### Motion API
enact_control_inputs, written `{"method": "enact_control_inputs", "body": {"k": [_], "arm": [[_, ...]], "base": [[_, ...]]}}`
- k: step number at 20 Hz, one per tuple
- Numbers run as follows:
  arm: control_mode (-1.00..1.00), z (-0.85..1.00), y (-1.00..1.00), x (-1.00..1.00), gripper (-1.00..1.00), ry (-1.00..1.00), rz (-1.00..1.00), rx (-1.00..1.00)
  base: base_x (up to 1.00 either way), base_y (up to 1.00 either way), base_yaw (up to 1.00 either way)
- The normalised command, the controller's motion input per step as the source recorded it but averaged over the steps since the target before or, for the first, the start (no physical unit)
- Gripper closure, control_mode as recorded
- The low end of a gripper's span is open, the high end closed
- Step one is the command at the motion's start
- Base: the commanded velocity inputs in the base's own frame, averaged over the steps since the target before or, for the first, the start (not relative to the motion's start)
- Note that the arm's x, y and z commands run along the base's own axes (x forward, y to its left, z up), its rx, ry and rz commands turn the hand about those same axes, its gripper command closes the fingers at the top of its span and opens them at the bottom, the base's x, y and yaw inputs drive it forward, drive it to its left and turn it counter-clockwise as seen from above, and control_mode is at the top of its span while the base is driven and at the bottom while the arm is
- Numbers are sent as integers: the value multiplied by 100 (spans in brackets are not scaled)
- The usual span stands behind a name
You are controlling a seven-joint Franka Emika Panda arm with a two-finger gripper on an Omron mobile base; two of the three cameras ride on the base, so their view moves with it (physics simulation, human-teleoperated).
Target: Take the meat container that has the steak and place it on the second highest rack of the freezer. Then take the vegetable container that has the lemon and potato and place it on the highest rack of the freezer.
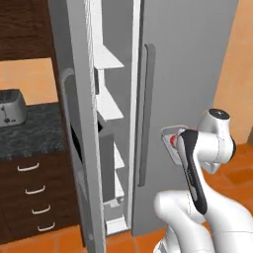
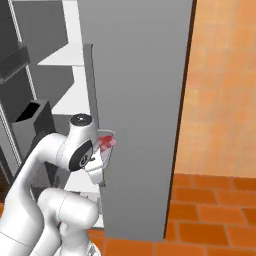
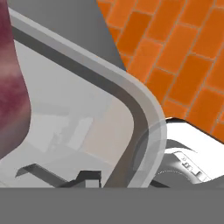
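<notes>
The meat container (image 1: 169, 132) is a shallow translucent tray held in the air in front of the freezer's (image 1: 188, 64) closed right door. The red steak (image 2: 106, 143) lies inside it. My gripper (image 2: 102, 153) is shut on the meat container at the rim, with my forearm hiding the grip in the left base view. In the hand view the tray's rounded rim (image 3: 144, 118) curves close to the camera. There the steak (image 3: 13, 96) is at the left, and the gripper (image 3: 61, 180) has its dark fingertips (image 3: 87, 177) at the tray's near rim. The vegetable container, lemon and potato are out of view.
The freezer's left door (image 1: 74, 123) stands open, showing white racks, a top one (image 1: 106, 59) and one below it (image 1: 111, 106). A toaster (image 1: 11, 106) sits on a dark counter over wooden drawers (image 1: 34, 197). Orange brick floor (image 2: 215, 210) lies to the right.
</notes>
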Motion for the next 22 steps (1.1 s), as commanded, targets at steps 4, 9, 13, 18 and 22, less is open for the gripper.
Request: {"method": "enact_control_inputs", "body": {"k": [4, 9, 13, 18, 22], "arm": [[100, 0, 0, 0, 100, 0, 0, 0], [100, 0, 0, 0, 100, 0, 0, 0], [100, 0, 0, 0, 100, 0, 0, 0], [100, 0, 0, 0, 100, 0, 0, 0], [-100, 0, -9, 4, 100, -8, 0, 0]], "base": [[34, -11, 76], [41, -18, 64], [40, -70, 43], [37, -24, 28], [9, 0, 5]]}}
